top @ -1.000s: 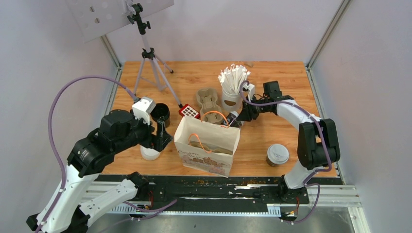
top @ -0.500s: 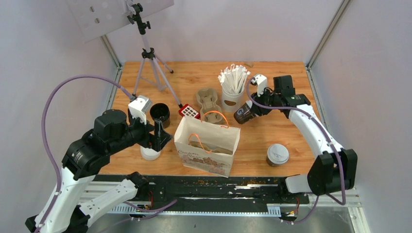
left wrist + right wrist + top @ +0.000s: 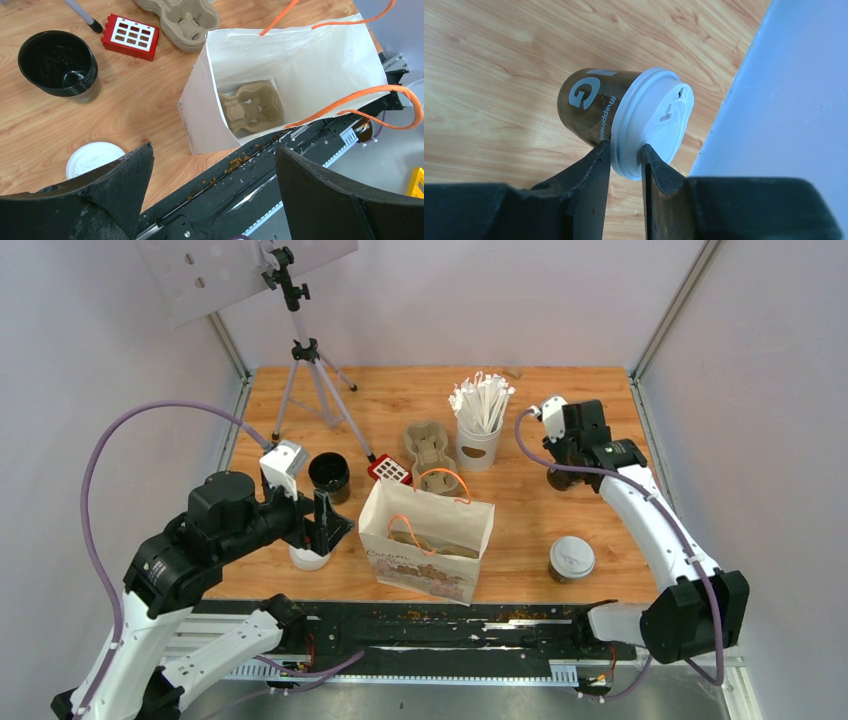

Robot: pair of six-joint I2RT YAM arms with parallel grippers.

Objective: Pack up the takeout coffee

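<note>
My right gripper (image 3: 625,147) is shut on the white lid rim of a dark brown coffee cup (image 3: 591,110). The cup is tilted over the wood at the far right, mostly hidden under the wrist in the top view (image 3: 558,479). The second coffee cup (image 3: 571,558) stands lidded near the front right. The open white paper bag (image 3: 428,540) stands at the front centre with a pulp tray (image 3: 250,105) at its bottom. My left gripper (image 3: 214,150) is open and empty, left of the bag (image 3: 325,525).
A stack of black cups (image 3: 329,475) and a loose white lid (image 3: 309,558) lie by the left gripper. A red block (image 3: 390,470), a second pulp tray (image 3: 430,448), a white cup of wrapped sticks (image 3: 478,435) and a tripod (image 3: 310,350) stand behind the bag.
My right gripper has carried the coffee cup from just behind the bag out to the right, toward the far right side. The left arm has barely moved, still open.
</note>
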